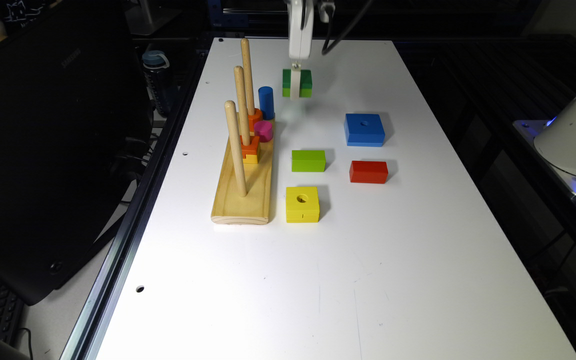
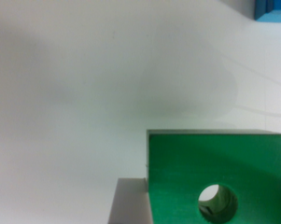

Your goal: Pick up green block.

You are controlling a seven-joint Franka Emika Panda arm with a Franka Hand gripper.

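Note:
The green block (image 1: 306, 82) has a dark green top and lighter green sides, and it hangs above the far part of the white table (image 1: 418, 250). My gripper (image 1: 295, 93) comes down from above and is shut on it; a soft shadow lies on the table below. In the wrist view the green block (image 2: 186, 172) shows its dark green face with the round hole. A grey finger (image 2: 128, 203) presses against one of its sides. The table surface there lies well beneath the block.
A wooden peg board (image 1: 243, 192) with three upright pegs stands at the exterior view's left, with a blue cylinder (image 1: 266, 101) and a pink piece (image 1: 263, 130) on it. On the table lie a blue square block (image 1: 364, 129), a lime-green block (image 1: 308, 160), a red block (image 1: 368, 171) and a yellow block (image 1: 302, 204).

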